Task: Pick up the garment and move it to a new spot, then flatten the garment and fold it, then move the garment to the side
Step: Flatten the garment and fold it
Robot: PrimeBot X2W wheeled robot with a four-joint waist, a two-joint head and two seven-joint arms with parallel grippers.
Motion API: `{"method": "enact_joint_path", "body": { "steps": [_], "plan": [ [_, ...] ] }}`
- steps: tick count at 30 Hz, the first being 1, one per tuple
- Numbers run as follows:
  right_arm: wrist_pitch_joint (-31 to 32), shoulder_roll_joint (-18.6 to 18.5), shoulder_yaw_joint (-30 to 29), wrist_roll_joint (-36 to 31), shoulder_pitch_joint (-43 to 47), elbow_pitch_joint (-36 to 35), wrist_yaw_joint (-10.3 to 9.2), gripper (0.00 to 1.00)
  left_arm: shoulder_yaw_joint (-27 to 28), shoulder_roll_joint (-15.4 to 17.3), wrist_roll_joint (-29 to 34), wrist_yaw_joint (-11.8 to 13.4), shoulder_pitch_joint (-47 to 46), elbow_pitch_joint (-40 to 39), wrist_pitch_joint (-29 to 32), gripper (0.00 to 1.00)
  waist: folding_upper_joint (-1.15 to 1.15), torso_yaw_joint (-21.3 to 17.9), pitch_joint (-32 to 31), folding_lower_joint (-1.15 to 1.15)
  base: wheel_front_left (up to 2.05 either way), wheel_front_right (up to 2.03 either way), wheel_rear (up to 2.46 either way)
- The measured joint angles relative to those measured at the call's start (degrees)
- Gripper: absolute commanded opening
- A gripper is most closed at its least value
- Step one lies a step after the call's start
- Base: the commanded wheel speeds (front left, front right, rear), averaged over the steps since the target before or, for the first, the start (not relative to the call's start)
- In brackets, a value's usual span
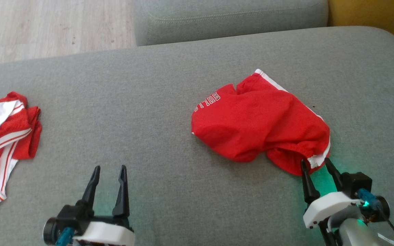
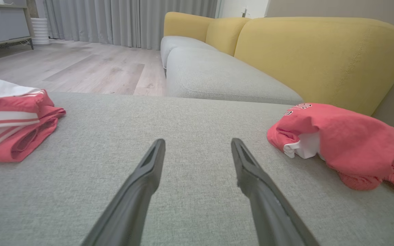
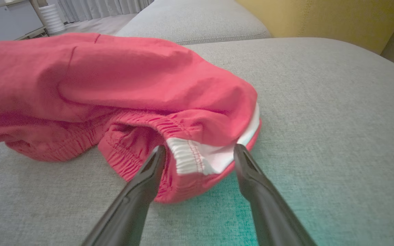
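Right hand [image 1: 315, 161] spread wide, fingers straddling white waistband corner of red shorts [image 1: 258, 119], not clamped. Shorts crumpled on grey sofa cushion [image 1: 149, 102], right of centre. Left hand [image 1: 110, 167] spread, empty. Second red-white garment [image 1: 5, 136] far left.

1. The left gripper [image 1: 110, 167] sits at 7 o'clock in the head view. Its two dark fingers [image 1: 91, 188] point toward 12 o'clock, with the jaws spread wide.
2. The left wrist housing [image 1: 106, 234], white, lies at the bottom edge directly behind those fingers.
3. The right gripper [image 1: 315, 160] sits at 5 o'clock, leaning toward 11 o'clock, its jaws just as wide apart.
4. The right wrist housing [image 1: 323, 206], white and lit by a green glow, leads to the pale forearm [image 1: 357, 234], which runs off toward 5 o'clock.
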Motion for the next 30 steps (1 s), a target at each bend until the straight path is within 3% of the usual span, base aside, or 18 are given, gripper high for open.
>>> {"method": "enact_joint_path", "body": {
  "steps": [5, 6, 7, 8, 12, 18, 25, 30],
  "plan": [
    [0.0, 0.2, -0.9, -0.7, -0.7, 0.8, 0.0, 1.0, -0.5, 0.0, -0.3, 0.2, -1.5, 0.5, 0.0, 1.0, 0.0, 0.8, 0.6, 0.0, 0.0, 0.0, 0.0],
    [0.0, 0.4, -1.8, -1.0, -1.3, 2.0, -0.01, 0.94, -0.7, 0.0, -0.3, 0.2, -1.9, 0.7, 0.0, 1.0, 0.0, 1.0, 0.7, 0.0, 0.0, 0.0, 0.0],
    [0.0, 0.4, -2.5, -1.0, -1.6, 2.6, 0.0, 0.55, -0.7, 0.0, -0.5, 0.2, -2.1, 0.8, 0.0, 1.0, 0.0, 1.2, 0.8, 0.0, 0.0, 0.0, 0.0],
    [0.0, 0.5, -3.4, -1.1, -1.8, 2.7, -0.01, 0.0, -0.8, -0.1, -0.8, 0.2, -2.2, 0.8, 0.0, 1.0, 0.0, 1.5, 0.9, 0.0, 0.0, 0.0, 0.0],
    [0.0, 0.5, -6.4, -1.1, -2.5, 0.4, -0.01, 0.0, -0.7, 0.0, -1.3, 0.4, -2.2, 0.9, 0.0, 1.0, 0.0, 2.3, 1.3, 0.01, 0.0, 0.0, 0.0],
    [0.0, 0.1, -8.8, -1.3, -5.8, -9.9, -0.01, 0.0, -1.3, 0.0, -1.5, 0.5, -2.2, 1.5, 0.0, 1.0, 0.0, 3.4, 1.1, 0.0, 0.0, 0.0, 0.0],
    [0.0, -4.9, 3.9, -1.5, -25.6, -19.5, -0.01, 0.0, -5.2, -0.1, -3.5, 0.4, -3.3, 2.7, 0.0, 1.0, 0.0, 7.5, 0.9, 0.0, 0.0, 0.0, 0.0],
    [-0.1, -5.2, 16.4, 0.7, -36.4, -23.5, -0.01, 0.0, -6.3, -0.1, -4.0, 0.5, -3.3, 3.4, 0.0, 1.0, 0.0, 11.8, -0.1, 0.0, 0.0, 0.0, 0.0]
  ]
}}
